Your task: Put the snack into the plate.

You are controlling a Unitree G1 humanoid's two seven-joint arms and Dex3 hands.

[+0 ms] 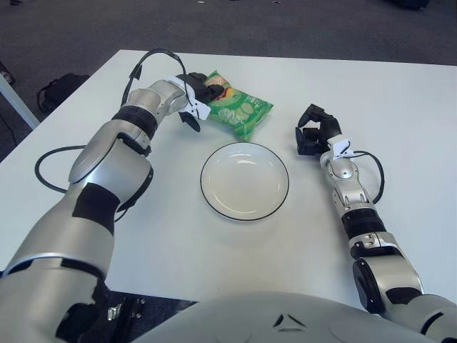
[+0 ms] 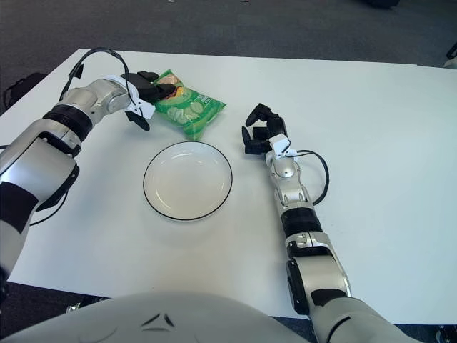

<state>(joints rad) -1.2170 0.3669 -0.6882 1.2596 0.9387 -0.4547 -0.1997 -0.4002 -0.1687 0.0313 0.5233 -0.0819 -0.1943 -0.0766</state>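
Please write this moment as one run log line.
left hand: open at green chip bag's left end | plate: empty | right hand: idle, right of plate
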